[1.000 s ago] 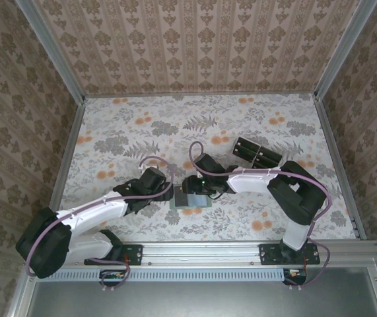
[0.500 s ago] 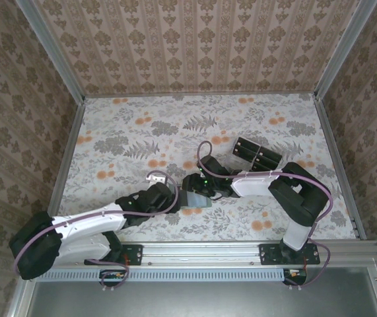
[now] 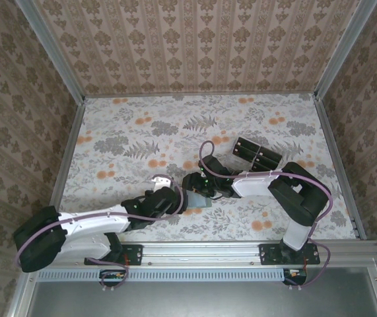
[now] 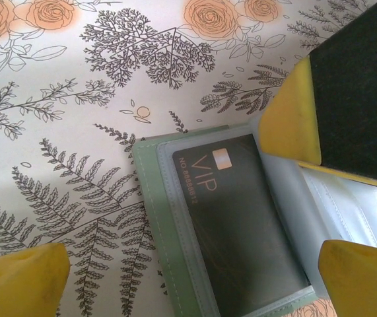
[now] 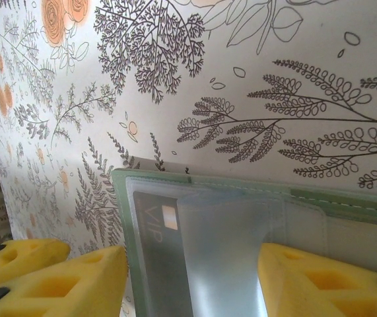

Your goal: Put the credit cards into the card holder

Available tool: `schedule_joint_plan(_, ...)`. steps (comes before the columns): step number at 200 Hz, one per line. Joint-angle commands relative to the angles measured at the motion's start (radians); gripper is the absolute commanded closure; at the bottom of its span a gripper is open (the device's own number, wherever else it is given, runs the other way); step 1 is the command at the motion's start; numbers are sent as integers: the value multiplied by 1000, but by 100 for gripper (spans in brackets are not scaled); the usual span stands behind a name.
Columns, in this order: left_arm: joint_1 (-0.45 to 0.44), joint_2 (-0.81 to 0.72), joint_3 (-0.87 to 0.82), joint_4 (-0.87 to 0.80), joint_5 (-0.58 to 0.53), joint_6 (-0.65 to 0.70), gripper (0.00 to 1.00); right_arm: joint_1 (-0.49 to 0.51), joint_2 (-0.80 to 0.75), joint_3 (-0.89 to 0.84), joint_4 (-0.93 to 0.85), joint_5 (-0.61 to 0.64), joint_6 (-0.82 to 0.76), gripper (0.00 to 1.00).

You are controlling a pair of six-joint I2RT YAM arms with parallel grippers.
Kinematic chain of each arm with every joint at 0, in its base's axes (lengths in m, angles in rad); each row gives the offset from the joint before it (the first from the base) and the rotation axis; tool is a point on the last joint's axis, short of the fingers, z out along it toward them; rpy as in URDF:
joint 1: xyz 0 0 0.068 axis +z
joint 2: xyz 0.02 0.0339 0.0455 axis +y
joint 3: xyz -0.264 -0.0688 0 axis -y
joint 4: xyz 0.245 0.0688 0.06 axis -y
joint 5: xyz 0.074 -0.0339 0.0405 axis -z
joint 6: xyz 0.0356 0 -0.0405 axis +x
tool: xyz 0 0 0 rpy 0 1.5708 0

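The left gripper point(image 3: 175, 198) reaches in low over the floral table point(image 3: 129, 142) with its jaws spread as wide as they go. In the left wrist view point(image 4: 188, 284) one yellow pad point(image 4: 20, 277) sits over bare tablecloth outside the card holder's edge. The other pad point(image 4: 360, 277) hangs above the clear pockets on the far side, so the holder lies between the jaws without either pad touching it. The card holder point(image 3: 201, 200) lies open and flat, its pale green stitched border point(image 4: 155, 218) running just inside the left-hand pad. A black credit card point(image 4: 241, 224) marked VIP is tucked under a clear sleeve point(image 4: 274, 198) at the middle of the gap. Just past it, a finger point(image 4: 294, 119) of the right gripper comes down onto the sleeves. The right gripper point(image 3: 191, 191) meets the holder from the other side, jaws partly apart and clamped on nothing. In the right wrist view point(image 5: 191, 277) its pads straddle an upright clear sleeve point(image 5: 221, 251). The VIP card point(image 5: 152, 251) shows in the gap beside the left-hand pad point(image 5: 63, 277), and the green rim point(image 5: 346, 198) crosses just beyond the fingertips. Whether the right-hand pad point(image 5: 320, 277) touches the sleeve I cannot tell. Well apart, past the right arm, lie the other credit cards point(image 3: 257, 153), too small to tell how they are stacked.
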Motion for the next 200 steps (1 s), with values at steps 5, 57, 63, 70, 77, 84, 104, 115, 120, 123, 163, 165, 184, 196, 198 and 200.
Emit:
schedule_joint_plan(5,-14,33,26,44,-25,0,0,1,10,-24,-3,-35,20,44)
schedule_joint_plan(57,-22,95,51,81,-23,9,0,-1,9,-22,1,-44,22,43)
schedule_joint_plan(63,-22,101,53,82,-22,10,0,-1,9,-22,3,-46,22,43)
schedule_joint_plan(70,-24,108,56,85,-23,11,0,-2,8,-23,3,-46,21,43)
schedule_joint_plan(77,-24,114,57,89,-24,12,0,-2,8,-23,3,-47,22,43)
schedule_joint_plan(84,-25,119,59,93,-25,13,0,-3,7,-23,4,-48,22,43)
schedule_joint_plan(104,-25,140,67,97,-25,16,0,-2,6,-24,6,-50,24,43)
schedule_joint_plan(115,-25,152,71,98,-27,19,0,-3,5,-24,6,-50,23,43)
schedule_joint_plan(120,-25,158,72,98,-27,18,0,-2,4,-24,6,-50,23,43)
schedule_joint_plan(123,-25,161,73,98,-27,18,0,-2,4,-24,6,-50,23,43)
schedule_joint_plan(163,-28,204,77,103,-37,24,0,-4,-1,-23,6,-55,24,43)
schedule_joint_plan(165,-28,206,78,101,-37,25,0,-3,0,-22,5,-56,23,43)
schedule_joint_plan(184,-30,225,74,98,-43,20,0,-7,-5,-18,0,-57,22,43)
schedule_joint_plan(196,-32,230,72,90,-50,9,0,-10,-11,-18,-4,-58,20,43)
schedule_joint_plan(198,-32,231,72,89,-52,8,0,-11,-14,-18,-5,-58,19,43)
schedule_joint_plan(200,-32,230,71,87,-53,7,0,-12,-18,-18,-6,-58,18,43)
